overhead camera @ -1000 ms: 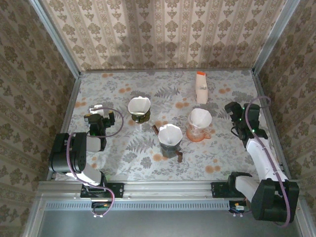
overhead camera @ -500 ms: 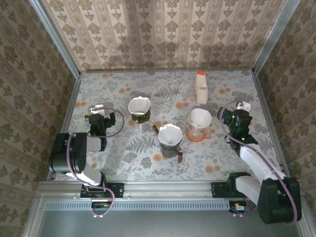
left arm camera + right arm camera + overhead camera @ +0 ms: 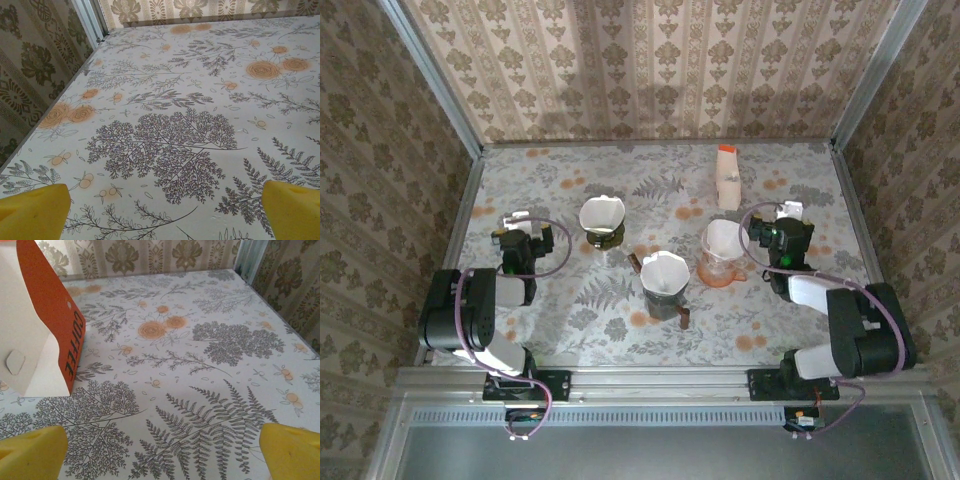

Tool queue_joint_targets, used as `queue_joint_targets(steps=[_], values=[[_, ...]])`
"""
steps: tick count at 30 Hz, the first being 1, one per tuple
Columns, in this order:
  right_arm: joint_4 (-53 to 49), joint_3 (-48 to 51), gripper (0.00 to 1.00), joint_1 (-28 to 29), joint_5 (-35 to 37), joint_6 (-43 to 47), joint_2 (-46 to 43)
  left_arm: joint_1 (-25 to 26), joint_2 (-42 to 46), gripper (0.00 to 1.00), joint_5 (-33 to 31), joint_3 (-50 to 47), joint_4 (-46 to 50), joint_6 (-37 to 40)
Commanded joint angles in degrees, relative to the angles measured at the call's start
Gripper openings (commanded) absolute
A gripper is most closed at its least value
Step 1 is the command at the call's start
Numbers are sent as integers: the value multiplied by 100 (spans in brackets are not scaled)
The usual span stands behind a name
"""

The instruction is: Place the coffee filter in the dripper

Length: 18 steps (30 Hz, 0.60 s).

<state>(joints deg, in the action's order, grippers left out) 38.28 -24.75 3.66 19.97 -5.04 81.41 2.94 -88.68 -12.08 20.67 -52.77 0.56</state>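
on the table (image 3: 570,312) sit three drippers (image 3: 665,283) and one carton (image 3: 727,178).

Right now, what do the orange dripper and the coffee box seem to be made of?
Orange dripper: probably tinted plastic, judging by its pale, see-through orange; glass is possible. Coffee box: matte cardboard, with flat folded panels, thin edges and printed lettering.

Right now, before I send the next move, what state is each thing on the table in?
Orange dripper: upright, filter inside.
Dark dripper: upright, filter inside.
Olive dripper: upright, filter inside.
Coffee box: resting at the back, untouched.
Left claw: open, empty.
Right claw: open, empty.
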Motion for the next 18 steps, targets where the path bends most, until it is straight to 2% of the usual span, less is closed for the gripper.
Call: queue_joint_targets(steps=[1, 2, 4, 9, 11, 13, 18], values=[[756, 22, 100, 21, -123, 133, 374, 9, -26, 100, -85, 115, -93, 126], [366, -161, 100, 16, -202, 119, 371, 14, -26, 100, -80, 114, -93, 118], [282, -223, 100, -16, -413, 153, 420, 14, -28, 100, -78, 113, -93, 119], [641, -22, 100, -147, -1121, 275, 482, 13, -28, 100, -83, 113, -93, 120], [1788, 377, 100, -62, -896, 368, 773, 14, -28, 100, -77, 113, -93, 115], [1188, 199, 100, -44, -836, 302, 633, 14, -27, 100, -81, 113, -93, 125], [1142, 186, 100, -188, -918, 143, 630, 14, -27, 100, -72, 118, -94, 120]])
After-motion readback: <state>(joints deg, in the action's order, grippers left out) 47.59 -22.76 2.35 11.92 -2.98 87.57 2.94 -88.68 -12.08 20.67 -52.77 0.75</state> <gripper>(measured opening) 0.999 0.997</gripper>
